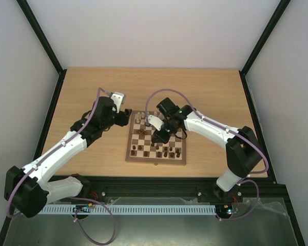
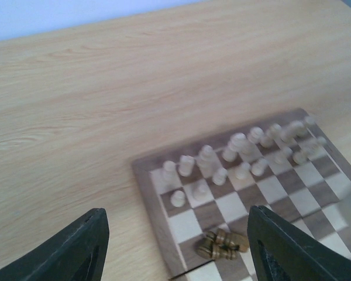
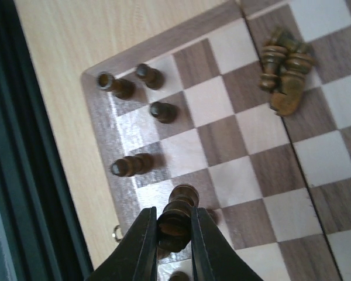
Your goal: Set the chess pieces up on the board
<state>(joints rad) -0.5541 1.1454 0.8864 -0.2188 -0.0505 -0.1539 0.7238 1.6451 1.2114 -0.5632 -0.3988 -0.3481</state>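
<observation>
One dark piece [image 3: 178,202] pinched by the right gripper [image 3: 175,227] — left gripper [image 2: 176,234] spread.

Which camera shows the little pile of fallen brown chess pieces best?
The right wrist view: the pile of brown pieces is big and sharp. The left wrist view shows it blurry at the bottom; the top view, only a tiny speck.

Robot lab test cell. Light wood desk [image 1: 92,92] boxed in by plain white panels [image 1: 154,31] on black frame struts [image 1: 43,38] rising from its far corners. White left arm [image 1: 61,148] and right arm [image 1: 215,128] bolted to a black metal rail [image 1: 154,183] along the desk's near edge. Purple cables [image 1: 114,225] loop loose just in front of that edge.
</observation>
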